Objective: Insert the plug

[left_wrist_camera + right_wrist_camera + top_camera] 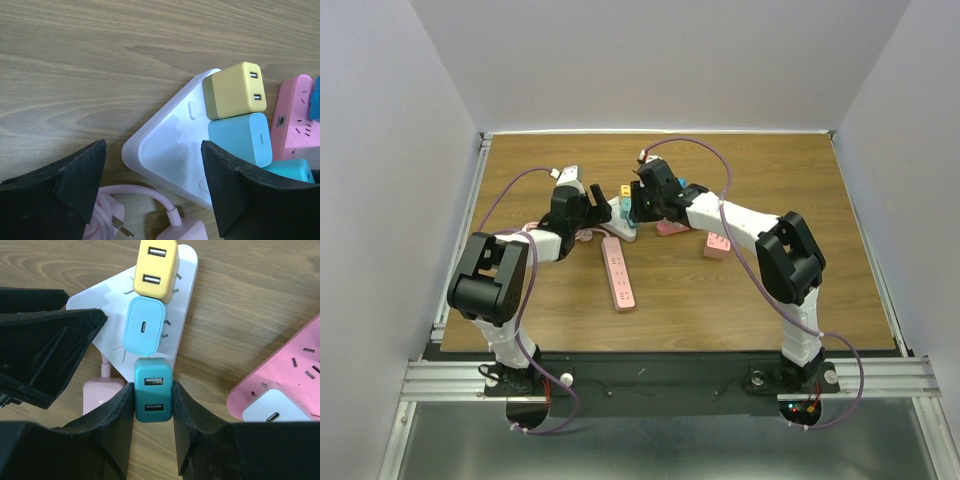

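A white power strip (pixel 112 305) lies on the wood table, also in the left wrist view (pixel 165 150) and top view (pixel 620 226). A yellow USB charger (pixel 156 267) and a light blue charger (pixel 145 326) sit plugged in it. My right gripper (pixel 153 400) is shut on a teal USB plug (pixel 153 397) at the strip's near end. My left gripper (pixel 152 187) is open around the strip's other end, its fingers (pixel 80 175) on either side, holding nothing. In the top view both grippers meet over the strip, left (pixel 588 208) and right (pixel 645 200).
A pink power strip (pixel 618 272) lies in the middle of the table, its pink cable and plug (pixel 112 220) near my left gripper. Another pink strip (pixel 285 385) with a white charger (pixel 275 412) lies to the right. A small pink block (pixel 717 245) is under the right arm.
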You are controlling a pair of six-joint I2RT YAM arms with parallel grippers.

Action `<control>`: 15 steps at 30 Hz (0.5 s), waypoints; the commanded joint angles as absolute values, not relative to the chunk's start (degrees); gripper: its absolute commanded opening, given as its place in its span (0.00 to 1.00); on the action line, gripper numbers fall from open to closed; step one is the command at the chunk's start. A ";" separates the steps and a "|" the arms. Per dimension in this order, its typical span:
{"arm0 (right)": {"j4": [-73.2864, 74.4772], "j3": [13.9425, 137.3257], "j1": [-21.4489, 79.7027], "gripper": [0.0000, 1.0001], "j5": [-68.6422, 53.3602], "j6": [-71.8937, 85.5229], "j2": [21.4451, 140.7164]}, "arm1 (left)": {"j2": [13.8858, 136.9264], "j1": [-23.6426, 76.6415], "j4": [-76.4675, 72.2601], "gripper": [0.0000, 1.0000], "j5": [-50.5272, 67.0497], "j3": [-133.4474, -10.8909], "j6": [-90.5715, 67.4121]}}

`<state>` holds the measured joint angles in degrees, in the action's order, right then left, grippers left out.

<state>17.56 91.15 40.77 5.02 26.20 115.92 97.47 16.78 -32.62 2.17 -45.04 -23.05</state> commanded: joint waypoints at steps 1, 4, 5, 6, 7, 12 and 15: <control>16.08 93.69 41.66 0.00 6.68 27.16 115.75 | 98.26 16.61 -34.01 0.87 3.08 -45.88 -23.91; 16.08 93.87 41.84 0.00 7.64 27.16 116.37 | 98.96 16.61 -34.10 0.86 3.60 -45.88 -23.91; 16.00 93.87 41.84 0.00 7.91 27.25 116.45 | 99.05 16.61 -34.19 0.84 3.69 -45.79 -23.99; 16.00 94.13 41.92 0.00 8.26 27.33 116.72 | 99.05 16.61 -34.19 0.84 3.69 -45.70 -23.91; 16.00 94.13 41.84 0.00 8.44 27.25 116.72 | 99.14 16.61 -34.19 0.83 3.60 -45.62 -23.99; 15.73 94.22 42.27 0.00 11.07 26.46 117.07 | 98.96 16.61 -34.28 0.80 3.78 -44.30 -24.52; 15.30 94.31 42.54 0.00 10.90 26.28 117.25 | 98.79 16.61 -34.63 0.75 4.57 -43.69 -24.96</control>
<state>17.50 91.15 41.63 8.75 26.79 116.57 98.94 16.71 -34.09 2.76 -44.95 -23.57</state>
